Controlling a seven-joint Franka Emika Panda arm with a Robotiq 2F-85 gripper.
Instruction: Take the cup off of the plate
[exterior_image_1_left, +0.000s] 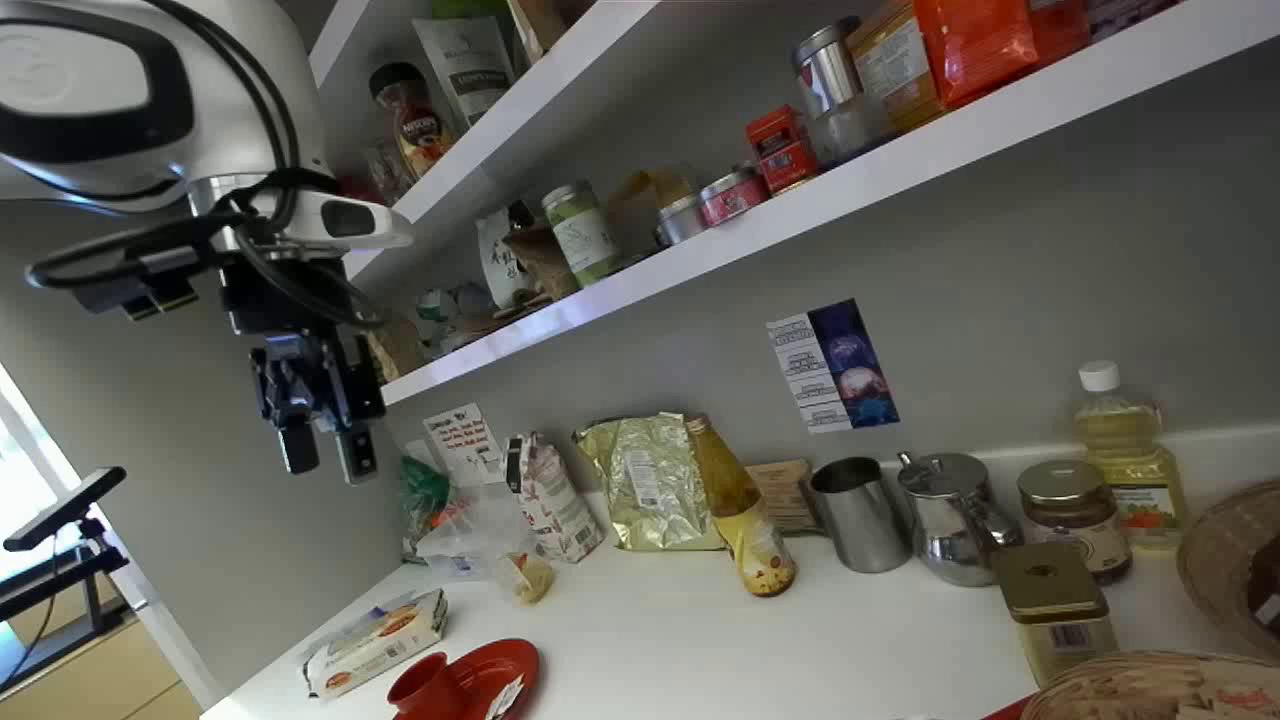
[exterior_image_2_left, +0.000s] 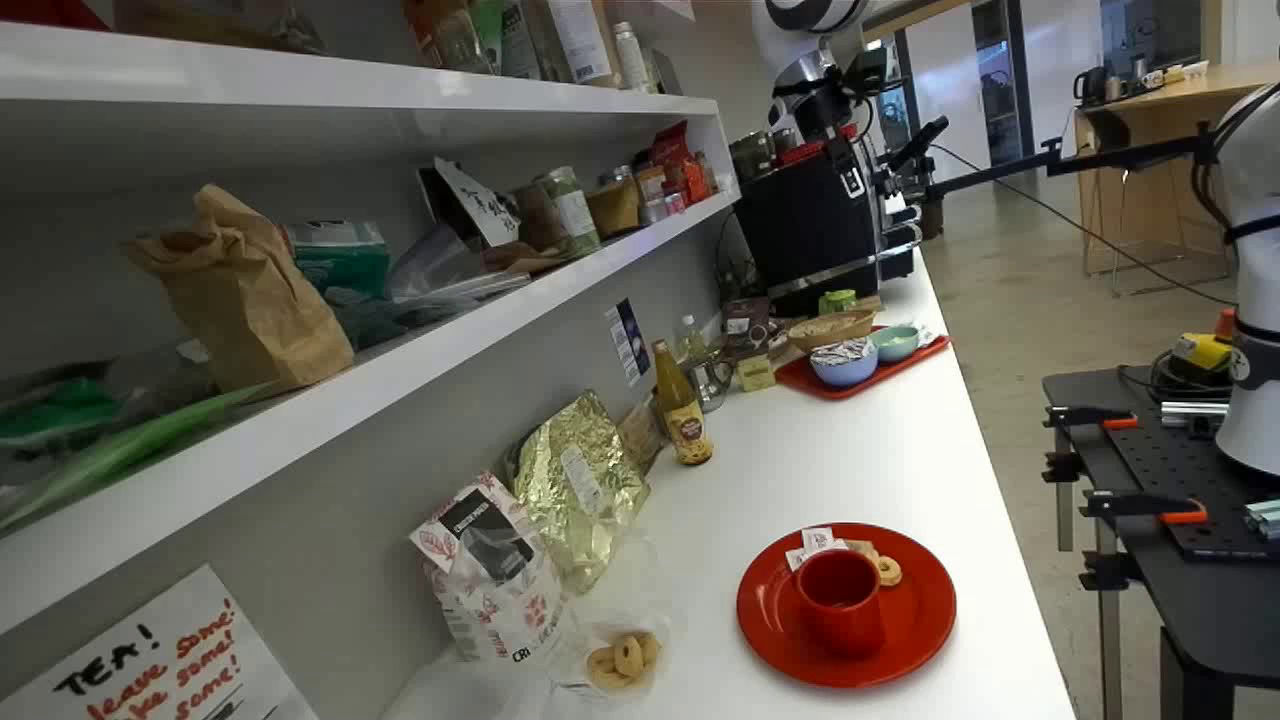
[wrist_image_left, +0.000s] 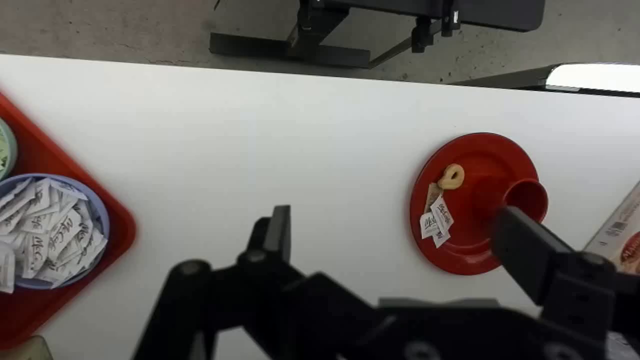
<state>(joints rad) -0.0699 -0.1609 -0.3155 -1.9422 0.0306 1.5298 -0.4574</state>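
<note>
Cup (exterior_image_2_left: 843, 617) on plate (exterior_image_2_left: 922, 605) near the edge of the surface (wrist_image_left: 300, 145), wide gap to tray (wrist_image_left: 122, 225)
End effector (exterior_image_1_left: 329, 462) hangs high above, pointing down, fingers (wrist_image_left: 278, 235) spread apart

Long white counter (wrist_image_left: 250, 150). Nr its front edge I see a flat, round, glossy red plate (exterior_image_2_left: 775, 600); a long off-white packet (exterior_image_1_left: 380, 645) lies close to it, & a see-through plastic bag (exterior_image_1_left: 508, 572) sits farther back. Toward the back: pink-patterned white paper bag (exterior_image_1_left: 555, 500), crinkly gold foil bag (exterior_image_1_left: 650, 485), tall amber bottle (exterior_image_1_left: 738, 500) w/ a yellow label, s/steel jug (exterior_image_1_left: 860, 515), lidded s/steel pot (exterior_image_1_left: 945, 515), gold-lidded glass jar (exterior_image_1_left: 1072, 520), clear white-capped bottle (exterior_image_1_left: 1135, 470). Rect. gold tin (exterior_image_1_left: 1062, 620) stands just in front of the jar. Red tray (wrist_image_left: 117, 225) w/ rounded corners lies well apart from the plate.
</note>
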